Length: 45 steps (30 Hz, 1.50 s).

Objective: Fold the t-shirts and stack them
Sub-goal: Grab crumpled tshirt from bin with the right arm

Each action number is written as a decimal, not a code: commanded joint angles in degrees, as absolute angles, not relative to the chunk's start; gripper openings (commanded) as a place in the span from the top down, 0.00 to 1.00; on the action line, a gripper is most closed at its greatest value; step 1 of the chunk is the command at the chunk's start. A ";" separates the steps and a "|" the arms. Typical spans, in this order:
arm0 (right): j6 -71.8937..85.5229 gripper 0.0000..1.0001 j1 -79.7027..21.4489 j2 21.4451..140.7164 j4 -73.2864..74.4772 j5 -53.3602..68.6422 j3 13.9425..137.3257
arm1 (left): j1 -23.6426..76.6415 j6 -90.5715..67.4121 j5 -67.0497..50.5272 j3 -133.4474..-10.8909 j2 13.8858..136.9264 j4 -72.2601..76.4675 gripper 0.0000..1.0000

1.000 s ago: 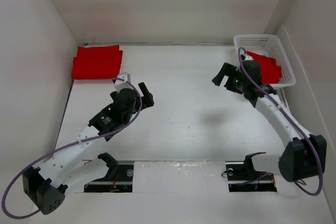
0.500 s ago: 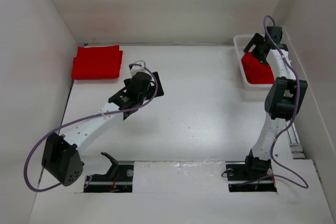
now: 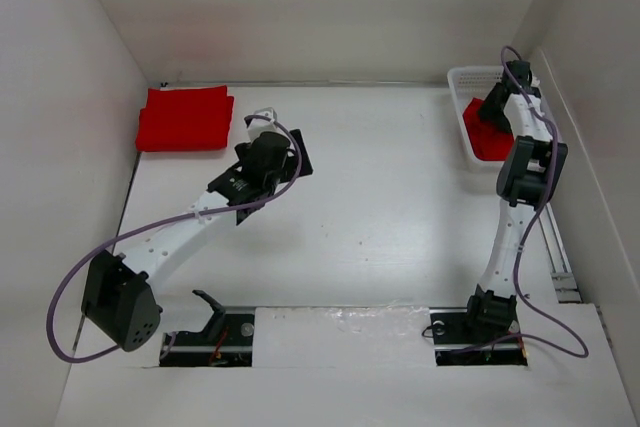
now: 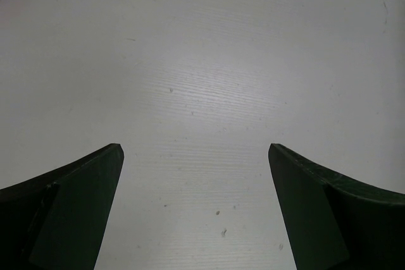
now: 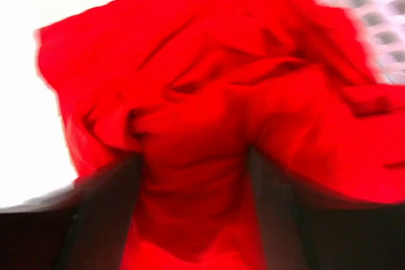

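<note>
**Right gripper** (image 5: 193,156): down inside the basket, its two dark fingers on either side of a bunched ridge of cloth. The wrist view is smeared, so you cannot tell whether the jaws have bitten or only straddle the fold.

**Crumpled bright red cloth t-shirt** (image 5: 209,74): heaped in the basket and filling the gap between those fingers.
- Risk: a pinch on a loose ridge may take only one thin layer, which would slip out on the lift.
- Risk: it may take several layers at once, and you would haul out a knot that will not spread flat.

**White plastic mesh basket** (image 3: 458,77): at the far right corner of the desk, and probably light.
- Risk: cloth catching in the mesh, or a finger hooking the wall, could drag or tip the basket as the arm rises.

**Left gripper** (image 4: 195,150): jaws wide apart with nothing between them, hanging over bare surface.
- Risk: it is well apart from the basket, so a dangling shirt may reach the middle before you have a second hold ready.

**White desk** (image 3: 380,227): the spreading ground between the two arms.

**Folded red t-shirts in a flat stack** (image 3: 185,119): at the far left corner, near the left gripper.
- Risk: a careless sweep of that arm could nudge the stack askew
</note>
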State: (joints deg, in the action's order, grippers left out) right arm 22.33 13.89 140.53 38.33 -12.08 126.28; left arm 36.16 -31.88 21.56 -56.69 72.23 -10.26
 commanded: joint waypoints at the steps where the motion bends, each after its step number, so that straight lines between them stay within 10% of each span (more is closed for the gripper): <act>1: 23.20 0.52 13.01 141.07 42.90 -16.52 124.99 | 36.04 -31.81 23.81 -59.50 71.72 -9.14 0.00; 6: 22.68 1.00 13.01 138.35 42.28 -17.05 123.66 | 36.04 -32.34 23.82 -58.45 70.41 -9.14 0.00; 32: 21.80 1.00 7.13 99.06 30.59 -10.63 103.45 | 36.04 -35.07 22.76 -49.22 51.77 -11.86 0.00; 45: 15.93 1.00 -7.02 92.20 31.20 -11.70 119.95 | 36.04 -35.60 23.82 -48.69 51.77 -13.45 0.00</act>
